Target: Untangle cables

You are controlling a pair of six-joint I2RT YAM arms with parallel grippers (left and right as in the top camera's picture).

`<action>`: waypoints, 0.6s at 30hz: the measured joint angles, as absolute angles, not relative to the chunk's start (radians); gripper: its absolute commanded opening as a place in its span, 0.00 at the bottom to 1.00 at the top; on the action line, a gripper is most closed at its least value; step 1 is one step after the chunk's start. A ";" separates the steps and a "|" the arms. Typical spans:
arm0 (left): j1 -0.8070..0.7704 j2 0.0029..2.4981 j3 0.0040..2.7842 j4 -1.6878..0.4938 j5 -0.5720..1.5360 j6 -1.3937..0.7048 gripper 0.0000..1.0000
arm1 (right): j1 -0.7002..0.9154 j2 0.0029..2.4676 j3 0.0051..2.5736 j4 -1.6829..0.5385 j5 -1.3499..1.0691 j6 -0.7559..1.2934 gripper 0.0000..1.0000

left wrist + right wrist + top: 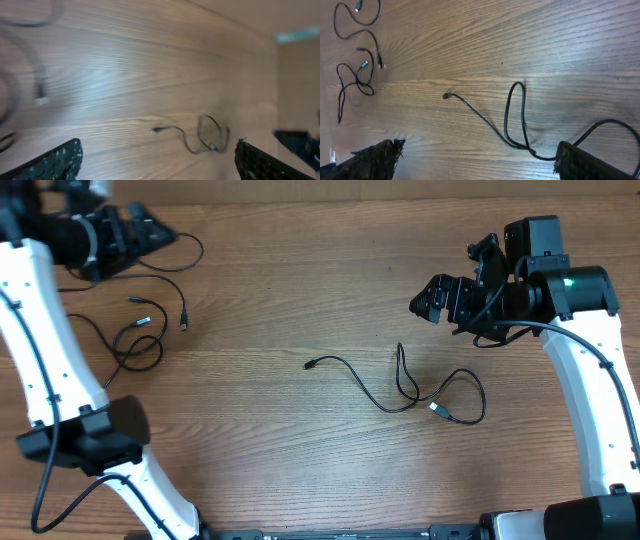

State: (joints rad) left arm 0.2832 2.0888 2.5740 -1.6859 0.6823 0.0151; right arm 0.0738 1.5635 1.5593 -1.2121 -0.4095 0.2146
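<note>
1. The left claw [157, 147] hangs at the upper left of the overhead frame, its fingers spread wide with nothing between them.
2. The right claw [477, 150] hovers at the upper right, likewise spread and empty.
3. One cable [415, 397] lies loose on the table [300, 470] just right of centre, below the right claw and apart from it. It crosses over itself, and one plug end trails left.
4. The other cables [122, 358] lie in loose overlapping loops at the left, below the left claw and well apart from the first.

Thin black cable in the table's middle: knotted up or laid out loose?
Mostly spread, not free: the thin black cable crosses itself in loops at one end.
</note>
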 measured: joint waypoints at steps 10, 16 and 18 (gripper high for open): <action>-0.062 2.089 2.537 -1.686 0.452 0.010 1.00 | 0.074 1.565 1.559 -1.224 -0.410 0.235 1.00; -0.231 2.089 2.401 -1.668 0.353 -0.003 1.00 | 0.073 1.570 1.559 -1.228 -0.385 0.248 1.00; -0.266 2.089 2.346 -1.649 0.326 -0.023 1.00 | 0.074 1.571 1.559 -1.228 -0.368 0.266 1.00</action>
State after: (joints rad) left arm -0.2665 2.0892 2.3455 -1.6485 0.3256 -0.0231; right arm 0.0738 1.5711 1.5593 -1.2282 -0.3676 0.2665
